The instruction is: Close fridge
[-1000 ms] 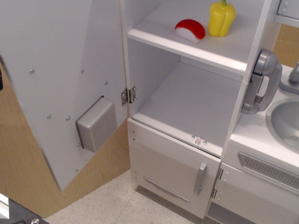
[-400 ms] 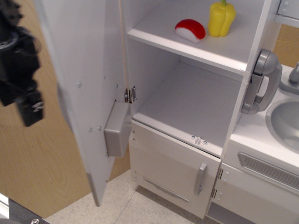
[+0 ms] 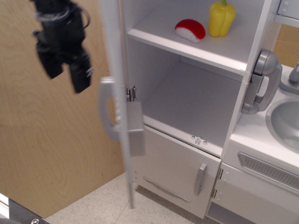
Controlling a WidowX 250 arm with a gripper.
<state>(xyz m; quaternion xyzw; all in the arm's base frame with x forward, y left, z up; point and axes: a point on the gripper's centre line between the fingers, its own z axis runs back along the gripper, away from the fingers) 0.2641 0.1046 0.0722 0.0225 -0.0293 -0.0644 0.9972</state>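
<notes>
The fridge (image 3: 191, 100) is a tall white toy-kitchen cabinet with white shelves. Its large door (image 3: 117, 93) stands edge-on to the camera, about halfway swung. The door's grey vertical handle (image 3: 106, 109) shows on the left face and a grey box (image 3: 136, 128) on the inner face. My black gripper (image 3: 65, 70) hangs at the upper left, just left of the door's outer face, blurred. Its two fingers (image 3: 80, 72) point down with a small gap and hold nothing. A red and white toy (image 3: 190, 29) and a yellow pepper (image 3: 221, 17) sit on the upper shelf.
A smaller lower door with a short grey handle (image 3: 200, 178) is shut below the fridge. A grey phone handset (image 3: 259, 81) hangs on the right post. A grey sink (image 3: 285, 123) is at the right. A wooden wall (image 3: 46, 154) stands behind on the left.
The large door has swung from wide open to edge-on, towards the cabinet. My gripper has come into view and moved right, following the door's outer face.
</notes>
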